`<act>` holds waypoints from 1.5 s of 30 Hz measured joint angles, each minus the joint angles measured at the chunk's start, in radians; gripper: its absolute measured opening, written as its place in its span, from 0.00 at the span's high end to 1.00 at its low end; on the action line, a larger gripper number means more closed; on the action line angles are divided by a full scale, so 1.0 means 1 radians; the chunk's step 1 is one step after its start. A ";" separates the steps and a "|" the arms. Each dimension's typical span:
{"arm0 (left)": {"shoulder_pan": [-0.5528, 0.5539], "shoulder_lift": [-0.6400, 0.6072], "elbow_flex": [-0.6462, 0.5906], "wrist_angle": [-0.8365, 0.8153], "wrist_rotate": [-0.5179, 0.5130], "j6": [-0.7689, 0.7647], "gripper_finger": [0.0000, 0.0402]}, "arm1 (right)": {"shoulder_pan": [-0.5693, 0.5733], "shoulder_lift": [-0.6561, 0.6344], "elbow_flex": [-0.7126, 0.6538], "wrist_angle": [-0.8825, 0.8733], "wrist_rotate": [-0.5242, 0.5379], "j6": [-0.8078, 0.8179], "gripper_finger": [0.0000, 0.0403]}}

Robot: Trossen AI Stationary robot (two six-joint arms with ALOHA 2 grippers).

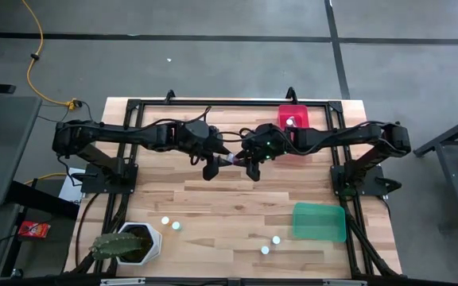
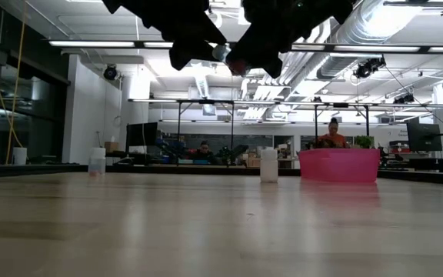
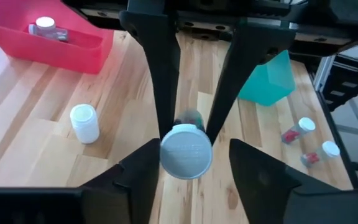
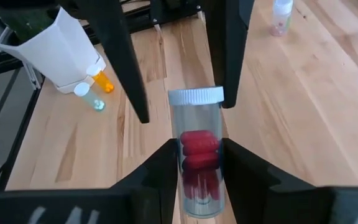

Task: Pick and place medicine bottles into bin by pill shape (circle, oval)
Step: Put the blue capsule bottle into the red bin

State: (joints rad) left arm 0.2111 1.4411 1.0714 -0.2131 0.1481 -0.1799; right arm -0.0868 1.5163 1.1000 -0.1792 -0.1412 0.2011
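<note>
Above the middle of the pale wooden bench [image 1: 237, 202], the two dark arms meet, and a clear plastic medicine bottle with a white ribbed cap and red pills inside [image 4: 196, 158] hangs between them. The right claw [image 1: 254, 168], at centre frame in the overhead view, is clamped on the bottle's body; the right wrist view shows its fingers pressed against both sides of the clear wall. The left claw [image 1: 211, 169], just left of it, has its fingers spread to either side of the capped end, and the left wrist view looks straight at the round white cap between them without showing firm contact.

The sorting appears to be in its early stage. The red plastic bin [image 1: 291, 123], at upper centre-right of the overhead frame, holds one white-capped bottle [image 1: 290, 121]. The translucent green plastic bin [image 1: 320, 222], at lower right, looks empty.

Much remains on the bench. Two white-capped bottles [image 1: 170, 222] lie at lower left beside the white angular plant pot holding a green cactus [image 1: 137, 241], and two more [image 1: 270, 244] lie at lower centre, just left of the green bin. In the left wrist view, an opaque white bottle [image 3: 84, 123] stands near the red bin.

The bottle held aloft has yet to reach either bin.
</note>
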 joint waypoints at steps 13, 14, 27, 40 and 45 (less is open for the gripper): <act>0.070 -0.230 -0.001 -0.067 -0.007 0.049 0.47 | -0.073 -0.212 0.000 -0.171 0.031 -0.052 0.74; 0.083 -0.260 -0.001 -0.070 -0.011 0.047 0.47 | -0.079 -0.239 -0.003 -0.186 0.031 -0.053 0.74; 0.085 -0.615 -0.365 0.476 -0.139 -0.056 0.47 | -0.059 -0.452 -0.046 -0.160 0.060 -0.078 0.74; 0.067 -0.659 -0.468 0.495 -0.115 -0.037 0.47 | -0.035 -0.558 -0.487 0.544 0.060 0.139 0.74; 0.067 -0.659 -0.468 0.495 -0.115 -0.036 0.47 | -0.035 -0.569 -0.488 0.550 0.059 0.134 0.74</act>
State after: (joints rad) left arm 0.2783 0.7822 0.6033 0.2817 0.0334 -0.2160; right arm -0.1219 0.9478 0.6125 0.3708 -0.0818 0.3348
